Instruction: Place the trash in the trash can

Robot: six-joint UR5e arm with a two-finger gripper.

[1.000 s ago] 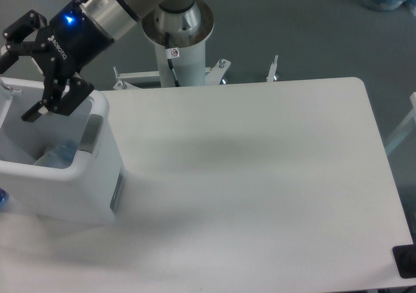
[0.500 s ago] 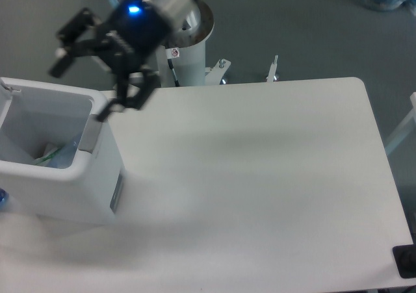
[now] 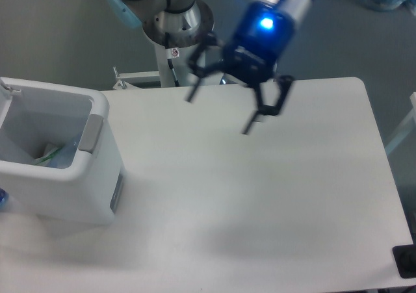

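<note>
Trash [image 3: 57,154], two pieces, lies inside one trash can [image 3: 97,195] at the tabletop's [image 3: 260,208] left edge. One gripper [image 3: 221,111] hangs near the far edge, jaws spread, holding nothing.

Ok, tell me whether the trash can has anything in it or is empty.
Not empty. Inside the open trash can, bluish and pale trash lies at the bottom against the right wall. The gripper hangs open over the table, holding nothing.

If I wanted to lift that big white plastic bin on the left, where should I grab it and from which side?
Probably the thick rim of the large white boxy plastic bin, on its table-facing wall, coming from above. The bin stands upright with its top open, so one finger of the pincer could go inside and one outside.
</note>
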